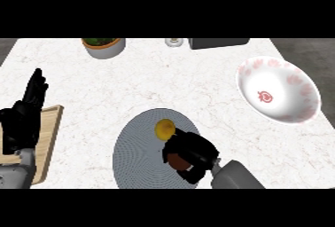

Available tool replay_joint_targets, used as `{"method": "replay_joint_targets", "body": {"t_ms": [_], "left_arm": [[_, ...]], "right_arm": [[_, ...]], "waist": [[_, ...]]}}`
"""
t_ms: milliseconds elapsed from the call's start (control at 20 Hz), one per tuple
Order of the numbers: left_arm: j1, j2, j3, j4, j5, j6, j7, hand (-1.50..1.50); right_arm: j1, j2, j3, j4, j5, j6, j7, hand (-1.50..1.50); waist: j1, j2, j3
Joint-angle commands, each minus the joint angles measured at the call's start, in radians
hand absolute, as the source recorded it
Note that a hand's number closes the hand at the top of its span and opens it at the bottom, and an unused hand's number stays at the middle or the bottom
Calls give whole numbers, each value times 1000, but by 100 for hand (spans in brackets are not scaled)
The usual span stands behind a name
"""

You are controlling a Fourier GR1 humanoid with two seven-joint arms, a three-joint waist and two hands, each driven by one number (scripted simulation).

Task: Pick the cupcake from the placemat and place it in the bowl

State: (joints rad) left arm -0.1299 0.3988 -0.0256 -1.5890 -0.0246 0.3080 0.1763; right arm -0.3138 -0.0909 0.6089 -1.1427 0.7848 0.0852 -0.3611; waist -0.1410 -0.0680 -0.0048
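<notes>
Grasping cupcake (164, 128) on placemat (134, 146) with curled right hand (191, 153), resting left hand (26, 111) open at left edge; may tip cupcake out on the carry to bowl (297, 84), gripping it off-centre.

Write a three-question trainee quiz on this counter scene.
1. True or false: the cupcake lies in the bowl.
2. The right hand is curled round: A) the cupcake B) the bowl C) nothing.
3. Fill in: the open left hand shows over the wooden ____ at the view's left.
Key: 1 false; 2 A; 3 board.
</notes>
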Motion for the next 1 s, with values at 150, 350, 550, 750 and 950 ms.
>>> {"method": "replay_joint_targets", "body": {"t_ms": [150,350,550,750,950], "left_arm": [[31,-12,-2,-10,-1,4,-18,0],[29,2,9,-20,14,-15,-12,0],[-10,-1,0,-11,10,-28,-10,0],[-59,-3,-30,-29,-3,-52,23,0],[-36,-58,-42,25,-15,-56,-74,0]], "right_arm": [[267,26,-68,-359,-81,-86,211,150],[385,-2,-93,-624,-52,-126,371,150],[521,-110,-157,-904,-21,-114,488,150],[587,-128,-239,-1159,-67,-39,645,150],[594,-127,-388,-1231,-197,-7,681,150]], "waist": [[-14,25,0],[14,34,0],[50,50,2],[99,61,4],[126,67,5]]}}
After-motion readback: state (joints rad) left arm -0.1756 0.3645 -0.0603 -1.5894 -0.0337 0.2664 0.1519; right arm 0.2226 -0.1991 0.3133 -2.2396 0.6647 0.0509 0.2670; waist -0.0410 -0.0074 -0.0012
